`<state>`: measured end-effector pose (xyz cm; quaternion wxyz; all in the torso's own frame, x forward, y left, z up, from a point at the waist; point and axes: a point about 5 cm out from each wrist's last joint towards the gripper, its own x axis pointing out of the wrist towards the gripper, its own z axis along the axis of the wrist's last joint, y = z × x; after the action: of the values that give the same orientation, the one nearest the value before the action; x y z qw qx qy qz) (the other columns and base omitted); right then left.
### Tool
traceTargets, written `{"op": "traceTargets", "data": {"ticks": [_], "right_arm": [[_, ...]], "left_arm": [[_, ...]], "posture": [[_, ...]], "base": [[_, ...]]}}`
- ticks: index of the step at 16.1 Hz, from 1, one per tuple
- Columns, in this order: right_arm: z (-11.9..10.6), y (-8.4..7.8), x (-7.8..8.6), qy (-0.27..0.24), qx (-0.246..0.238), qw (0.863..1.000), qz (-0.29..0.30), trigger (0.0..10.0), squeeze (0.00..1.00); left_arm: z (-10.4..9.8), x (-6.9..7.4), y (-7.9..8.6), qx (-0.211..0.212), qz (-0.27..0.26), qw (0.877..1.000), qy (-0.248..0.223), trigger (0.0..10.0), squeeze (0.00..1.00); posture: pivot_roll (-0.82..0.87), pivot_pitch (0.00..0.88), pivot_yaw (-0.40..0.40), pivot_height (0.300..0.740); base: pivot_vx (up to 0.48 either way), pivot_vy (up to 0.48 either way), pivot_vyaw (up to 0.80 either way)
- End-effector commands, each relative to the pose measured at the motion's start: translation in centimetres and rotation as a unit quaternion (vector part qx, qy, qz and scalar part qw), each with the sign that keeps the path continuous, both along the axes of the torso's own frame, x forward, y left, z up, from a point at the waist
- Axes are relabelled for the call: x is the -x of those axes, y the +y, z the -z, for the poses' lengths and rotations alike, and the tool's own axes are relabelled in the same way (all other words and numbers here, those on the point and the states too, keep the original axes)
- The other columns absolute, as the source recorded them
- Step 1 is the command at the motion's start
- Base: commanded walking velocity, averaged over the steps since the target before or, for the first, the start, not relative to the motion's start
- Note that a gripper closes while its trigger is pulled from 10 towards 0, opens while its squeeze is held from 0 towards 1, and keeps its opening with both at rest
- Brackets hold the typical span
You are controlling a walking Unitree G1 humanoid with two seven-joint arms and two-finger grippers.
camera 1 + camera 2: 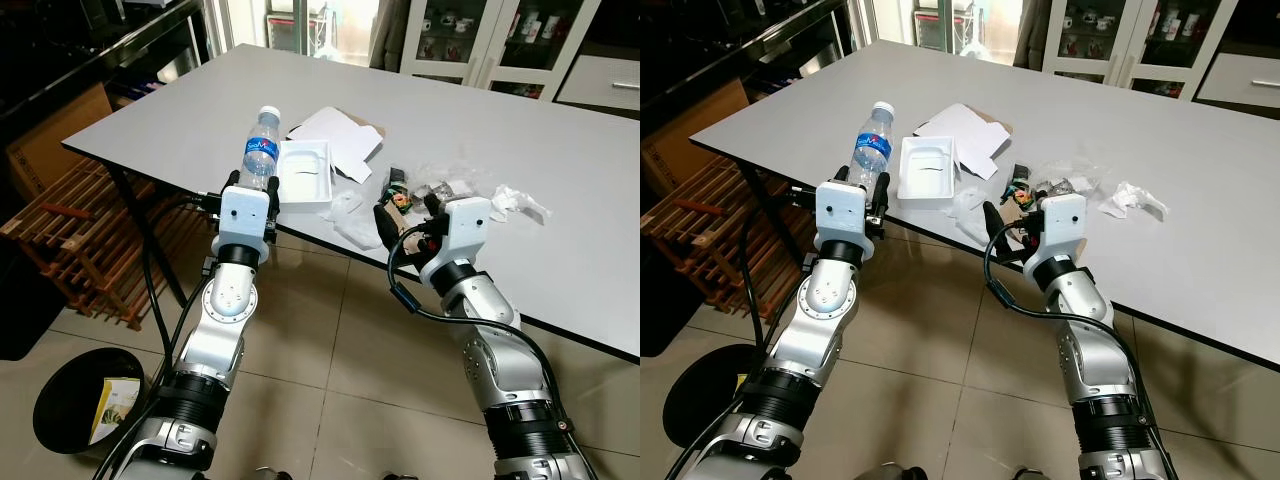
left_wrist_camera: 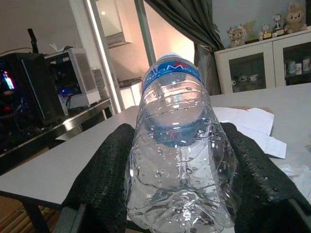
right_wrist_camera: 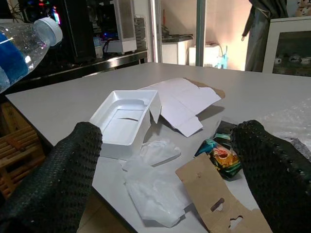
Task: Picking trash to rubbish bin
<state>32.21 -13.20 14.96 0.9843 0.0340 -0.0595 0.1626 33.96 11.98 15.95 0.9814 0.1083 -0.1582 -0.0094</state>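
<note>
My left gripper (image 1: 258,190) clamps the water bottle (image 1: 260,148) at the table's (image 1: 560,190) near edge. My right gripper (image 3: 165,165) hangs open over a cardboard scrap (image 3: 216,204), right of the white tray (image 1: 303,172).

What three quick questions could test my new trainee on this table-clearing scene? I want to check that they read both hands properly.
1. True or false: the left hand is shut on the clear plastic water bottle with the blue label.
2. What is the right hand doing? A) holding a cup B) open over scraps at the grey table edge C) resting inside the bin
3. Fill in: the round black rubbish bin stands on the ____.

Key: 1 true; 2 B; 3 floor.
</note>
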Motion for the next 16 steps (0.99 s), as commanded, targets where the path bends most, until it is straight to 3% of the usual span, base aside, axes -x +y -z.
{"op": "traceTargets", "data": {"ticks": [1,4,16], "right_arm": [[-0.46,0.16,-0.27,-0.010,0.006,1.000,0.000,10.0,0.00],[-0.45,0.26,-0.31,-0.011,0.010,1.000,-0.001,10.0,0.00],[-0.06,0.49,-0.15,-0.004,0.016,1.000,-0.003,10.0,0.00]], "left_arm": [[-0.16,-0.21,0.00,-0.001,-0.003,1.000,0.001,10.0,0.00],[-0.13,-0.17,0.03,-0.002,-0.004,1.000,0.001,10.0,0.00],[0.05,-0.12,-0.23,-0.004,0.001,1.000,0.006,10.0,0.00]], "posture": [[-0.09,0.028,0.042,0.740],[-0.09,0.022,0.042,0.740],[-0.09,0.026,0.039,0.740]], "base": [[0.000,0.000,0.00],[0.000,0.000,0.17],[0.000,0.000,0.79]]}}
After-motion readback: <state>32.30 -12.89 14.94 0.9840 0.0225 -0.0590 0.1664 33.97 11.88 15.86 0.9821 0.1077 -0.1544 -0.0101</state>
